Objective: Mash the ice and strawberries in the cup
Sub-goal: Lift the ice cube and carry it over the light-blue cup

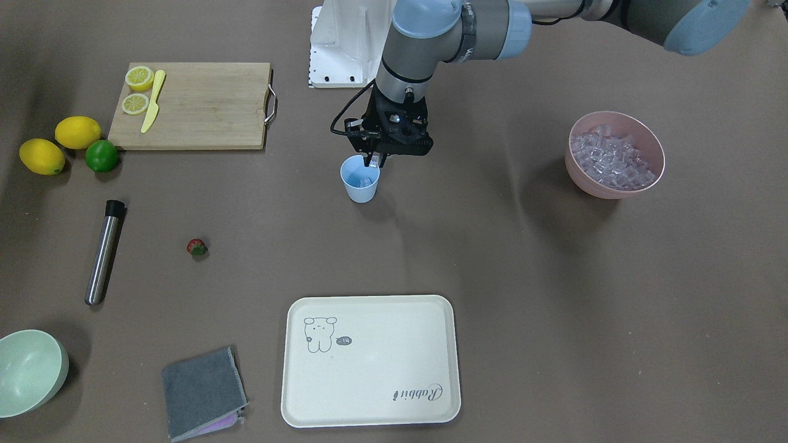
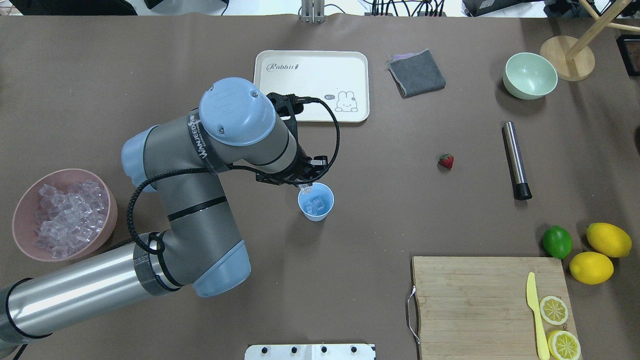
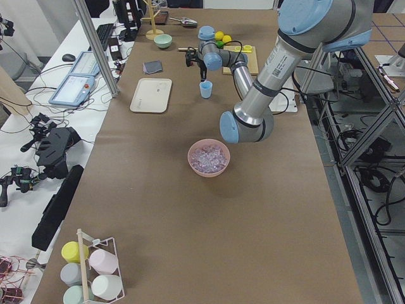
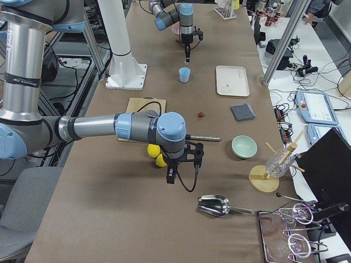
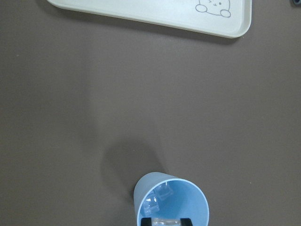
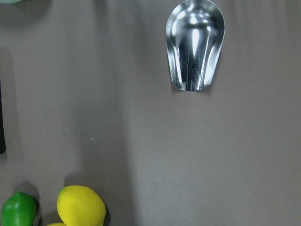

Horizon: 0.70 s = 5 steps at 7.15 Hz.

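The light blue cup (image 1: 360,178) stands mid-table and holds a few ice cubes (image 2: 316,206), also visible in the left wrist view (image 5: 157,198). My left gripper (image 1: 373,162) hangs right over the cup's rim, shut on one clear ice cube (image 5: 166,220). A pink bowl (image 1: 600,184) full of ice stands on my left side. The strawberry (image 1: 196,247) lies alone on the table, far from the cup. My right gripper (image 4: 171,178) hovers near the lemons, far from the cup; it is open.
A steel cylinder with a black end (image 1: 104,251) lies beside the strawberry. A cream tray (image 1: 369,363), grey cloth (image 1: 203,391) and pale green bowl (image 1: 31,369) sit on the far side. Cutting board (image 1: 197,104), lemons, lime (image 1: 101,155). A metal scoop (image 6: 195,44) lies under the right wrist.
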{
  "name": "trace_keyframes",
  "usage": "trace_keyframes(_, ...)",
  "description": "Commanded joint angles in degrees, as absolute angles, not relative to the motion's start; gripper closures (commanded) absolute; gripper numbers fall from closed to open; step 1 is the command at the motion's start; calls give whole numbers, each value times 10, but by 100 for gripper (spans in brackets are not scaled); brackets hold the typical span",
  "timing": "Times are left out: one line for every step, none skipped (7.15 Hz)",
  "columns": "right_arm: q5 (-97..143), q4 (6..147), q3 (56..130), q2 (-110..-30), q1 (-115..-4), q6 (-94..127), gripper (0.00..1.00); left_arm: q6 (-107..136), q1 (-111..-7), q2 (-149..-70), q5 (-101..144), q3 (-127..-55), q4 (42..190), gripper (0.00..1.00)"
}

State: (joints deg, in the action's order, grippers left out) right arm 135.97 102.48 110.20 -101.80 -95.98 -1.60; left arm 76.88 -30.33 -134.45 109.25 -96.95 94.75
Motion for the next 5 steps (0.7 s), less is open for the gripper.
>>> trace_keyframes(1360, 1025, 1103, -1020, -960, -16, 0, 770, -298, -1351, 1075, -950, 954, 87)
trace_keyframes(1360, 1025, 1102, -1020, -960, -17, 0, 771, -293, -1351, 1074, -950, 953, 84)
trace_keyframes(1360, 1025, 1101, -1020, -960, -16, 0, 772, -291, -1352, 1074, -951, 953, 79)
trace_keyframes(1360, 1025, 1101, -1021, -960, -17, 0, 772, -288, -1352, 1074, -951, 953, 32)
trace_keyframes(1360, 1025, 1102, -1024, -960, -17, 0, 772, -285, -1351, 1061, -953, 954, 4)
